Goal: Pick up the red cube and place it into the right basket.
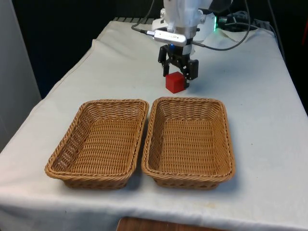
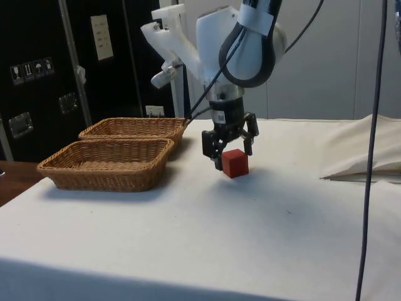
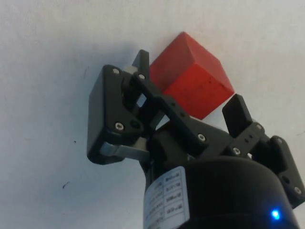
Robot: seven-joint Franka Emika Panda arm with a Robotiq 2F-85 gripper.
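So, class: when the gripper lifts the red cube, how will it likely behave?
The red cube looks rigid, so it probably won't deform. Its flat faces suit the gripper and should stop rolling. It sits skewed between the fingers, so it may twist.

White-clothed table (image 1: 269, 120) — bearing two wicker baskets (image 1: 98, 142) (image 1: 188, 140) side by side, red cube (image 1: 175, 82) just beyond them.

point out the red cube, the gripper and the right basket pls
red cube (image 1: 175, 82): front view, on its front face.
gripper (image 1: 179, 74): front view, midway between the fingertips.
right basket (image 1: 188, 178): front view, on its near rim.
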